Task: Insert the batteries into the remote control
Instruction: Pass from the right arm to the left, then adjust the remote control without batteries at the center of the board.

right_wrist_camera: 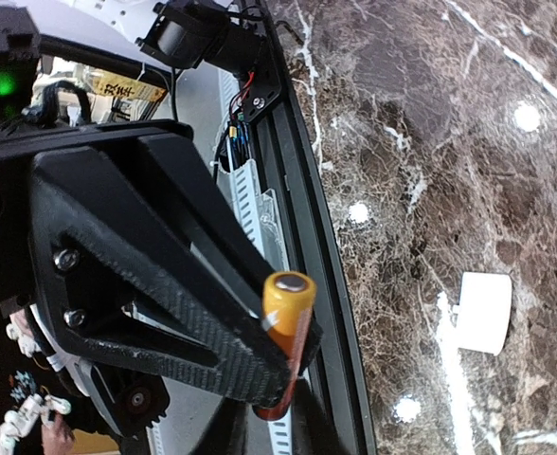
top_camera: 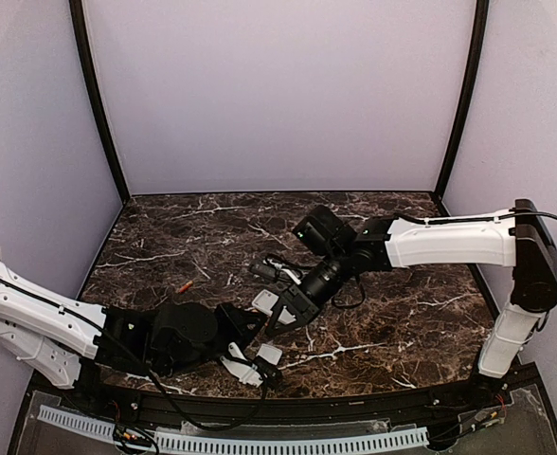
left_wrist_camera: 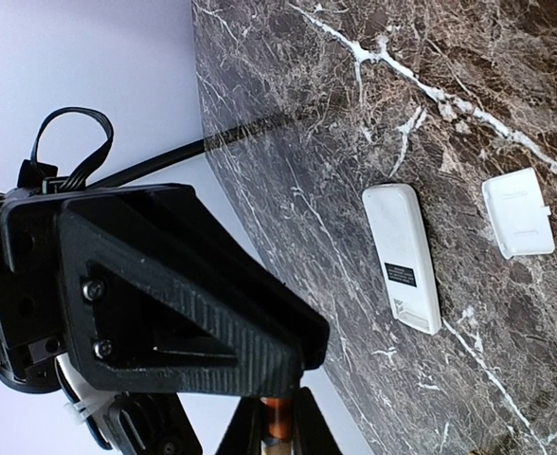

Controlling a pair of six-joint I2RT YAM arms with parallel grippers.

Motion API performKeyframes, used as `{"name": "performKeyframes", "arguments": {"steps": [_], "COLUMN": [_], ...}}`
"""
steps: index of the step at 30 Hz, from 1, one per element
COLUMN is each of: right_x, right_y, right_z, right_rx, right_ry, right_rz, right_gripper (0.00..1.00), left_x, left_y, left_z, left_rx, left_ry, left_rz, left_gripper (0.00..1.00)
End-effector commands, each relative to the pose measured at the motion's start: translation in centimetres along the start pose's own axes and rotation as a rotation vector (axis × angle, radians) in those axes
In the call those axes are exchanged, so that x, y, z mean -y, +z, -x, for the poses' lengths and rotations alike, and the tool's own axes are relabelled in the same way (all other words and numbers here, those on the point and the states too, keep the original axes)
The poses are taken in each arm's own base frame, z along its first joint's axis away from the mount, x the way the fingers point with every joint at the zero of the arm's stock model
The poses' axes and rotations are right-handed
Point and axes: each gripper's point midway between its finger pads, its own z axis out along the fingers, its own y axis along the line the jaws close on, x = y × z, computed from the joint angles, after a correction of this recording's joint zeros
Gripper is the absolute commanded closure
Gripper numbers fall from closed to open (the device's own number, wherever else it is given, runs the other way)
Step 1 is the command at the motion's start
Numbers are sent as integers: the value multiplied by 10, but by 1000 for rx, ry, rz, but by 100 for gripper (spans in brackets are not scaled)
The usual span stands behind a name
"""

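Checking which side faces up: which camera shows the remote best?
Left wrist: the remote control lies whole and unobstructed, with a dark label visible. Top external shows only small white pieces, too small to tell apart. Right wrist shows no remote, just a white square piece.

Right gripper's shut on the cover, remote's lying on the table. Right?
No: the right gripper is shut on a battery, not the cover, which lies on the table, as the right wrist view shows. The remote does lie on the table.
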Motion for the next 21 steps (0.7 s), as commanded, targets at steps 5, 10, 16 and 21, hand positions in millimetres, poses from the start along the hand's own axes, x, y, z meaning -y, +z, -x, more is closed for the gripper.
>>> {"name": "performKeyframes", "arguments": {"steps": [5,10,16,21], "right_x": [-8,38,104,136], "right_y": [-45,-111,-131,-110], "right_z": [30,47,35,29], "right_rx": [129,318,378,343], "right_ry": [-78,-38,33,59], "right_rz": [-23,-210,-391,-389], "right_gripper": [33,31,32,35], "left_x": [-10,-16,-33,-27], "left_y": [-5,-7,-3,12], "left_z": [-1,-7,-49,-79], "left_rx": [7,20,55,14], "left_ry": [-216,-492,-1072,-1474], "left_rz": [-8,-37,-63,-107], "left_gripper": [100,100,100,100]}}
